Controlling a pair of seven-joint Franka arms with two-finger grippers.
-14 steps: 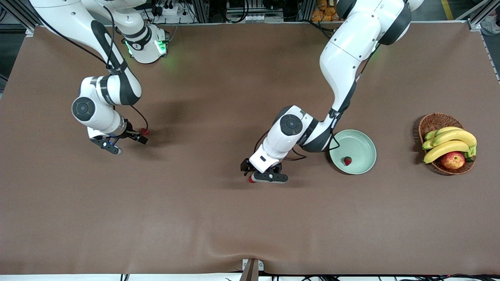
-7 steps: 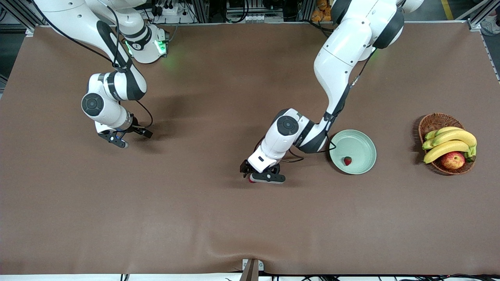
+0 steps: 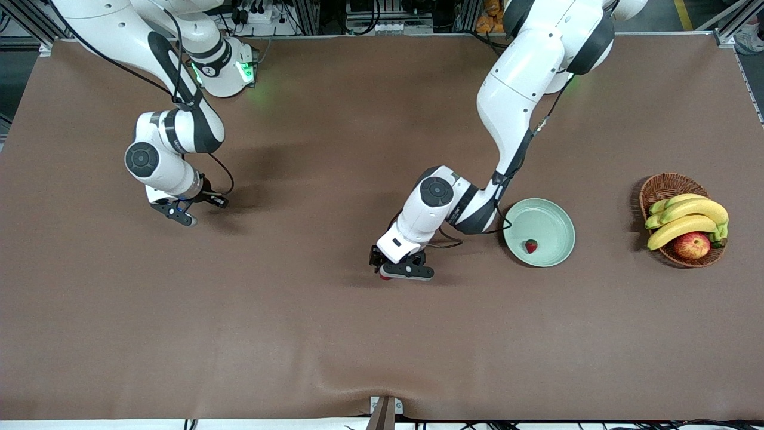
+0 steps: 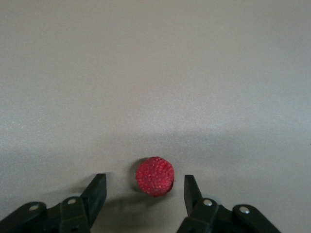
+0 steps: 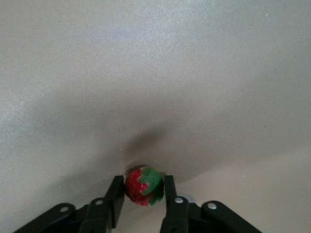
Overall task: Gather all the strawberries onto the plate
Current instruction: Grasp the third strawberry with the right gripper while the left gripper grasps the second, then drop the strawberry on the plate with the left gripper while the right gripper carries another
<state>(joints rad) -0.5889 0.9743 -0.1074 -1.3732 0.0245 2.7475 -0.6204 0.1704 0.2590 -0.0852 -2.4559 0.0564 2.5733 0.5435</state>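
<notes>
Right gripper [image 5: 141, 188] is clamped on a strawberry [image 5: 142, 186], both fingers [image 5: 114, 196] touching its sides, green cap showing; low over the tabletop [image 3: 310, 334] toward the right arm's end. In the front view that berry is hidden under the gripper.

Left gripper [image 4: 145, 194] is down at the tabletop near the middle, fingers [image 4: 96, 191] partly closed and straddling a second strawberry [image 4: 155, 175], small gaps on both sides, no contact visible. Front view shows only a sliver of red at the gripper [image 3: 399, 270].

Third strawberry [image 3: 530, 246] lies in the plate [image 3: 555, 215], a little off centre toward the rim nearer the front camera. Plate sits just beside the left arm's wrist, toward the left arm's end.

Basket [image 3: 662, 185] with bananas [image 3: 686, 218] and an apple [image 3: 692, 245] sits well apart from the plate, at the left arm's end of the tabletop.
</notes>
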